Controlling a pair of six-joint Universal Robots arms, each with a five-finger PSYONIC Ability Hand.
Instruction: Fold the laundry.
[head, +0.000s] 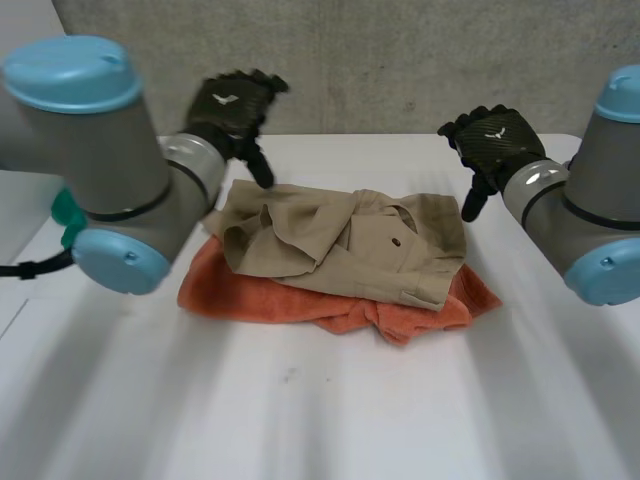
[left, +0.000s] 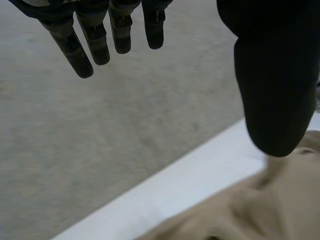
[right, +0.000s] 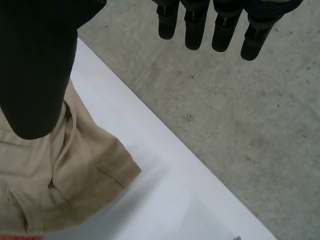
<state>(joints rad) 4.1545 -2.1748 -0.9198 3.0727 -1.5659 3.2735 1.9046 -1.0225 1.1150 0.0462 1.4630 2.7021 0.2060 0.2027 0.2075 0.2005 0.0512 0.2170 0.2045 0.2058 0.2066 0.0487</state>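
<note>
Closest to the lens in the head view is the left arm (head: 100, 150), its elbow bent and its forearm reaching toward the far side of the white table (head: 300, 420). Its left hand (head: 232, 105) hangs above the far left corner of a crumpled khaki garment (head: 340, 240). The fingers (left: 92, 42) are straight, slightly spread and hold nothing. The thumb (left: 275, 90) points down at the cloth's far edge; whether its tip touches the fabric cannot be told.

Across from it, the right arm (head: 600, 200) bends inward the same way. The right hand (head: 495, 140) hangs above the garment's far right corner, palm turned down and toward the cloth. In its wrist view the fingers (right: 195, 25) are straight, apart from the thumb (right: 35, 75), and grasp nothing. The thumb points down beside the corner.

The khaki garment lies in a loose heap in the middle of the table, on top of an orange towel (head: 250, 295) whose edges stick out at the near side and both ends. A grey concrete wall (head: 400, 60) stands behind the table.
</note>
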